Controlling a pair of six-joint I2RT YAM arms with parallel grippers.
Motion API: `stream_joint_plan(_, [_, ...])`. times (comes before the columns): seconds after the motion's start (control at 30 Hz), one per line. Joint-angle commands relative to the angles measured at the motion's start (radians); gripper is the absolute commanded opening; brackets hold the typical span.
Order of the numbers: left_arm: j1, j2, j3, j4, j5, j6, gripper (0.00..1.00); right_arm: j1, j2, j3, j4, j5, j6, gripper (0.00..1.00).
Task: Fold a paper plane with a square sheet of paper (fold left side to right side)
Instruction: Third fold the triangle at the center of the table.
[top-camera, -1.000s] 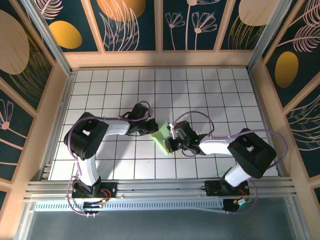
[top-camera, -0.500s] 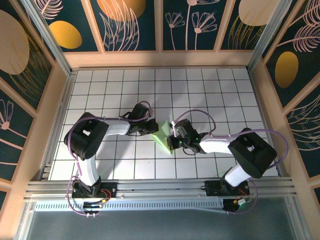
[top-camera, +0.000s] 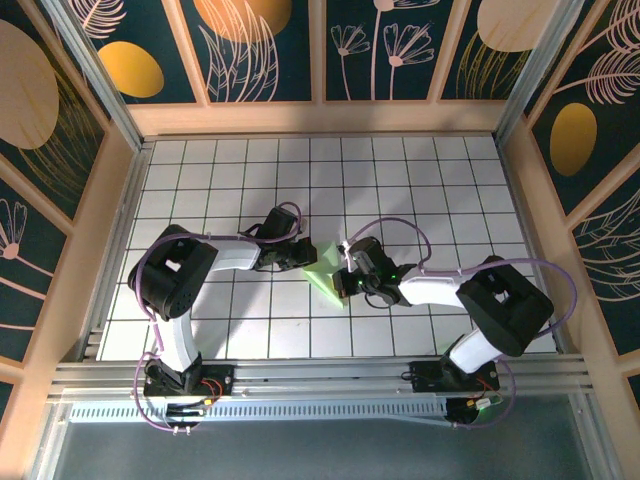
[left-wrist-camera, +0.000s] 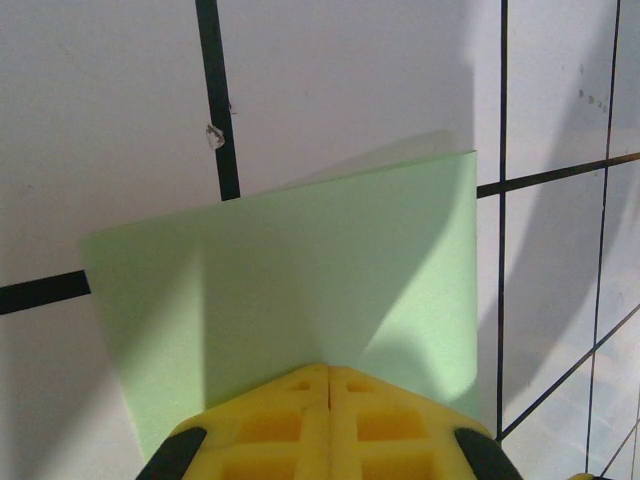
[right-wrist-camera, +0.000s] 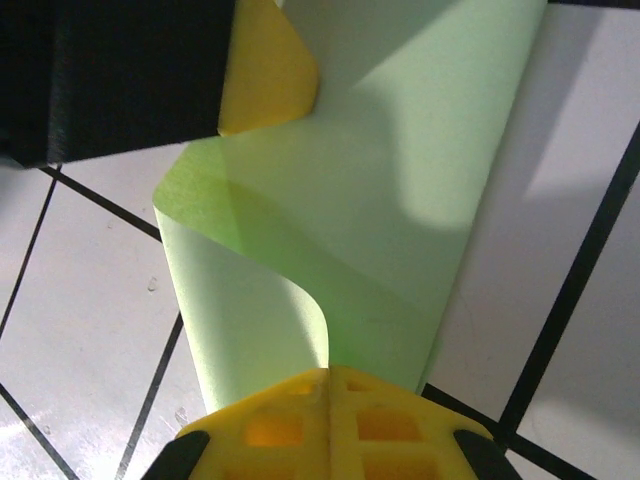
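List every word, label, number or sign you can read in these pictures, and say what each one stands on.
None to read. The square sheet of paper is plain green, the grid tiles carry only black lines, and the wall panels show painted plants, no lettering.

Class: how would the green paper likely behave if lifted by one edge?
Probably floppy: the square sheet of paper curls over itself near the right gripper. Likely light and easily creased, being so thin.
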Motion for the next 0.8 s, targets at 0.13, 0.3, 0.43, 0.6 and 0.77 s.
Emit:
stream_joint_plan(0.13, [-0.017, 0.047, -0.009, -0.087, -0.034, 0.009, 0.00, -0.011, 0.025, 0.021, 0.004, 0.016, -0.003, 0.00])
stream_joint_plan(0.3, [-0.019, 0.047, -0.009, -0.087, -0.036, 0.009, 0.00, -0.010, 0.033, 0.018, 0.002, 0.023, -0.005, 0.00])
stream_joint_plan(0.43, [-0.019, 0.047, -0.009, -0.087, -0.034, 0.009, 0.00, -0.011, 0.039, 0.022, 0.007, 0.023, -0.005, 0.00])
stream_joint_plan(0.6, [-0.021, 0.046, -0.011, -0.087, -0.036, 0.009, 0.00, -0.012, 0.041, 0.027, 0.005, 0.030, -0.007, 0.00])
stream_joint_plan(0.77, [-0.020, 0.046, -0.009, -0.088, -0.036, 0.009, 0.00, -0.011, 0.047, 0.031, 0.004, 0.026, -0.007, 0.00])
